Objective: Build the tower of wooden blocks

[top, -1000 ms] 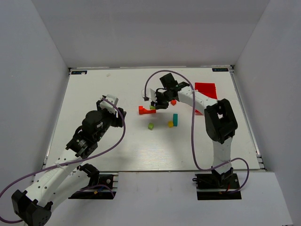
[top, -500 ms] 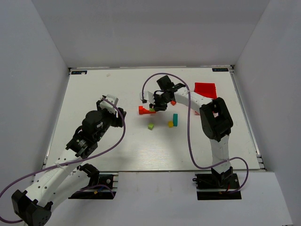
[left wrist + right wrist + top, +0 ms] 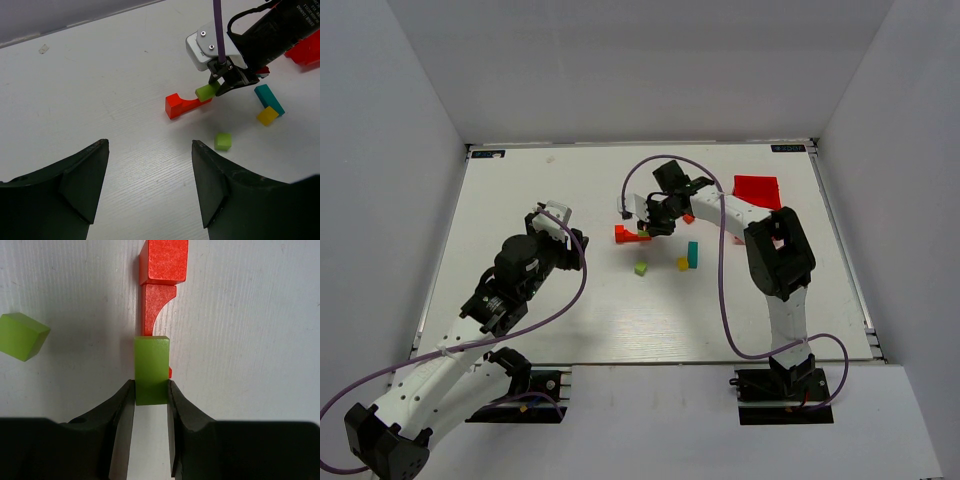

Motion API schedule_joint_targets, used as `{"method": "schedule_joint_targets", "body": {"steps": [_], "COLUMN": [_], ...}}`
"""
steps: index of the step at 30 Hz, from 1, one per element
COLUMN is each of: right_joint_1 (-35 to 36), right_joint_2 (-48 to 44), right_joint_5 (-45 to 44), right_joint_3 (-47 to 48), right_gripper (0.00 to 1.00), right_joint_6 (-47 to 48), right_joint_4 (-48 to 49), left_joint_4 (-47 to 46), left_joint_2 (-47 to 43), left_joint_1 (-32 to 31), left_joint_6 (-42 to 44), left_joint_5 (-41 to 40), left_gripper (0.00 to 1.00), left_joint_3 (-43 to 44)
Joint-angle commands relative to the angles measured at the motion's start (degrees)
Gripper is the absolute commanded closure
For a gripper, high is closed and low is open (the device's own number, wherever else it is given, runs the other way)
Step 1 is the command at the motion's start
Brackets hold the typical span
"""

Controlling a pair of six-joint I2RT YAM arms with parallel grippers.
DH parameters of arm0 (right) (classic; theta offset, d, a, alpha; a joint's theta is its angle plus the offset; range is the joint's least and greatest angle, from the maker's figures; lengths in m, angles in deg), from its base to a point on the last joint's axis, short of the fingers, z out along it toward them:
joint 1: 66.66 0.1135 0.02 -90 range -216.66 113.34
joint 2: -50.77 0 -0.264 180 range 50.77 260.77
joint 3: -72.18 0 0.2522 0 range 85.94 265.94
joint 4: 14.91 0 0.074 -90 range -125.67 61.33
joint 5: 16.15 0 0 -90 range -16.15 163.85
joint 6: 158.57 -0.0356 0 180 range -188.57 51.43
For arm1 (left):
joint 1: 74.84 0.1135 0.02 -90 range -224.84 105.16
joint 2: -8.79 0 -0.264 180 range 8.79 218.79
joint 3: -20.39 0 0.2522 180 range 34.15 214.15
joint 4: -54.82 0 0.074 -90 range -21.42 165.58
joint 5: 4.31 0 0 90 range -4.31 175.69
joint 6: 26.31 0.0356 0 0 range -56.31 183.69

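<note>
My right gripper (image 3: pixel 151 392) is shut on a lime-green cube (image 3: pixel 151 369) and holds it just over the near end of the red arch piece (image 3: pixel 157 300), which lies flat on the table. In the top view that gripper (image 3: pixel 650 230) is at the arch (image 3: pixel 627 235); the left wrist view shows the held cube (image 3: pixel 205 92) at the arch's right end (image 3: pixel 186 105). A second lime-green cube (image 3: pixel 641 268) lies loose nearby, with a yellow cube (image 3: pixel 682 264) and a teal bar (image 3: pixel 692 253). My left gripper (image 3: pixel 150 185) hangs open over bare table, holding nothing.
A small red-orange piece (image 3: pixel 688 217) lies behind the right arm. The larger red bin (image 3: pixel 758 190) sits at the back right. White walls (image 3: pixel 410 120) enclose the table on three sides. A purple cable (image 3: pixel 728 290) loops off the right arm.
Over the last second the right gripper moved a little down with the lime-green cube, toward the red arch's end; in the last half second nothing moved. The left arm stayed still.
</note>
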Motion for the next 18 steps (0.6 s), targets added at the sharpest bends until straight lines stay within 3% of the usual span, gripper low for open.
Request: {"method": "schedule_joint_targets", "body": {"steps": [1,18], "right_joint_1": [0.41,0.50], "right_joint_2": [0.75,1.01], "right_joint_5": [0.45,-0.51], "right_joint_3": [2.14,1.79], "right_gripper": [0.89,0.86], "right_joint_6": [-0.81,-3.01], "right_joint_4": [-0.30,1.01], "left_joint_4": [0.37,0.37], "left_joint_2": [-0.18,-0.18], "left_joint_1": [0.19,0.19], "left_joint_6": [0.27,0.27], "left_joint_5": [-0.53,-0.53], "left_gripper": [0.23,0.23], "left_joint_3": [0.19,0.19]}}
